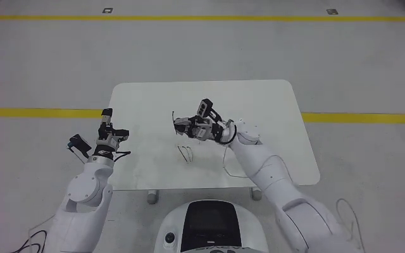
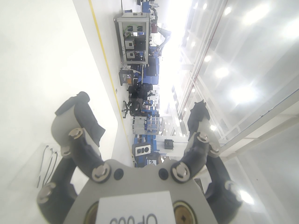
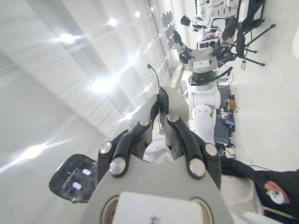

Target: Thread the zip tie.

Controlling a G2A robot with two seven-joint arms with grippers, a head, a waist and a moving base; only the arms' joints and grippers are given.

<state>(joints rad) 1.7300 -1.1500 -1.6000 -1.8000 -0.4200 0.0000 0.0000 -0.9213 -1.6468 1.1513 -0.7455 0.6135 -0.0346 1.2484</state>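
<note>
Left gripper (image 2: 140,100): jaws spread wide with nothing between them. It is stationed at the left edge of the table (image 1: 253,104), fingers (image 2: 79,115) pointing away from the robot.

Loose ties (image 1: 185,153): a few thin dark strips lying flat on the table. They sit between the two grippers, nearer the robot than either and touching neither.

Zip tie (image 1: 174,120): one thin black strip, pinched in the right gripper over the middle of the table. Its free length runs out past the fingertips in a slight curve and ends in a small block at the tip. That end is well apart from the left gripper.

Right gripper (image 3: 162,94): jaws closed, pads pressed flat on the zip tie. It is over the table's centre and turned towards the left arm.

Table: white top with rounded corners.

Floor line (image 1: 354,117): a yellow stripe on the floor, running left to right on either side of the table.
</note>
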